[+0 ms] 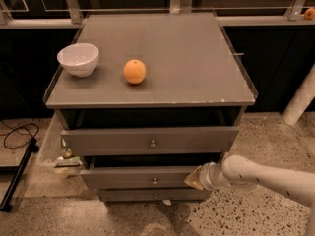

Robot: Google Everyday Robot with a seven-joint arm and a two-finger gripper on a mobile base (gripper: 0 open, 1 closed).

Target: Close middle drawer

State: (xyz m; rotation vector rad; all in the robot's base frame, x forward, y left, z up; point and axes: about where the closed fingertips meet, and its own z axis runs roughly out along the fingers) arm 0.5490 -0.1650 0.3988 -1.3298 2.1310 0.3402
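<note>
The middle drawer (142, 177) is a wide shallow grey drawer with a small round metal knob (154, 181). It sits under the taller top drawer (147, 140) and sticks out only a little from the cabinet. My gripper (193, 179) is at the right end of the middle drawer's front panel and touches it. The white arm (261, 176) comes in from the lower right. The lowest drawer (155, 195) shows just below.
A white bowl (78, 58) and an orange (134, 71) sit on the cabinet top (197, 58). The top drawer stands slightly out. A black cable and stand (17, 173) lie on the floor at the left. A white pole (300, 102) stands at the right.
</note>
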